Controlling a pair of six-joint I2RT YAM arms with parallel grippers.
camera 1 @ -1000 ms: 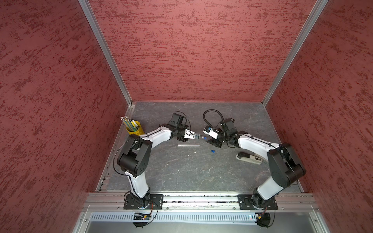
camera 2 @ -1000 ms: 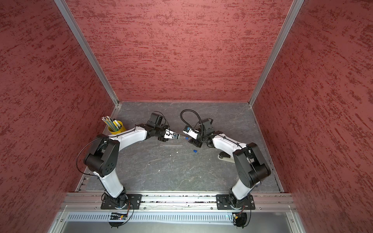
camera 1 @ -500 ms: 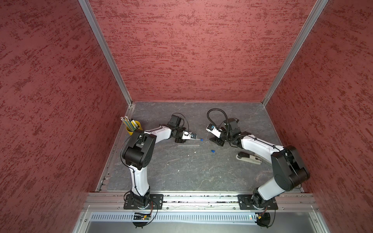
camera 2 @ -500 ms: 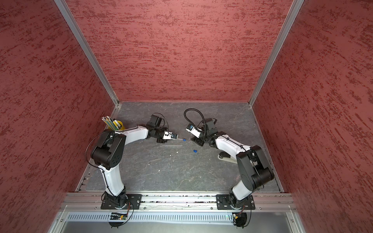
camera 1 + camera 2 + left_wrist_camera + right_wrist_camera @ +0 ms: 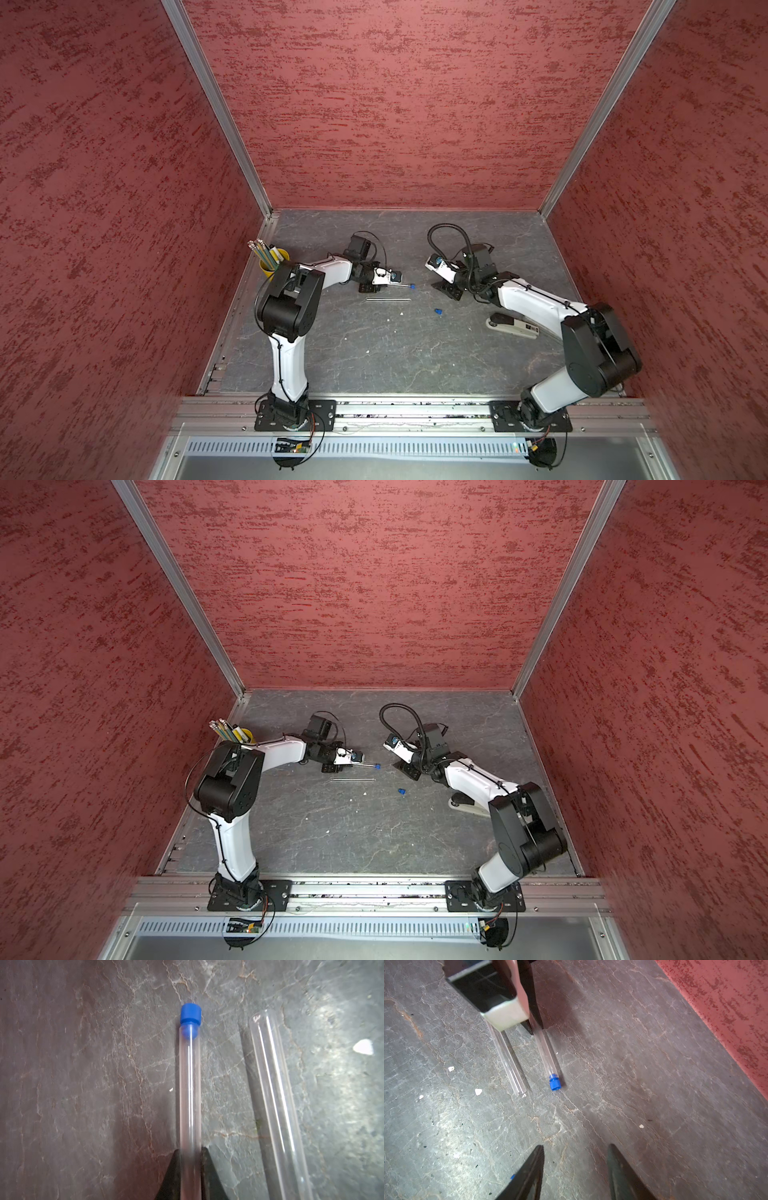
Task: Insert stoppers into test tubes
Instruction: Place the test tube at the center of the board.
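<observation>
Far left by the wall, a yellow cup [image 5: 275,262] of pencils [image 5: 259,249], mostly hidden behind the left arm in a top view [image 5: 246,732]. Left gripper [image 5: 390,284] clenched on the capped tube [image 5: 402,285]. The tube's back end is hidden between the fingers [image 5: 171,1178], so only the front stretch shows in the left wrist view. Blue stopper [image 5: 190,1014] sits in that tube's mouth, its plug part visible through the glass. The tube is low over the floor [image 5: 374,353]; can't tell if it touches.

Bare tube [image 5: 388,299] lies on the floor just beside it, on the robot's side, mouth open. Its back end is cut off by the frame edge in the left wrist view and covered by the left gripper in the right wrist view. White specks [image 5: 402,313] are scattered near.

Loose stopper [image 5: 437,310] lies on the floor between the grippers, apart from both tubes. In the right wrist view that stopper [image 5: 512,1177] is just a sliver behind a finger.

Right gripper [image 5: 576,1146] released, nothing between the jaws, facing the capped end from well apart. Right of it, a grey-white gadget [image 5: 513,326] on the floor, half hidden by the right arm in a top view [image 5: 467,808]; kind unclear.
</observation>
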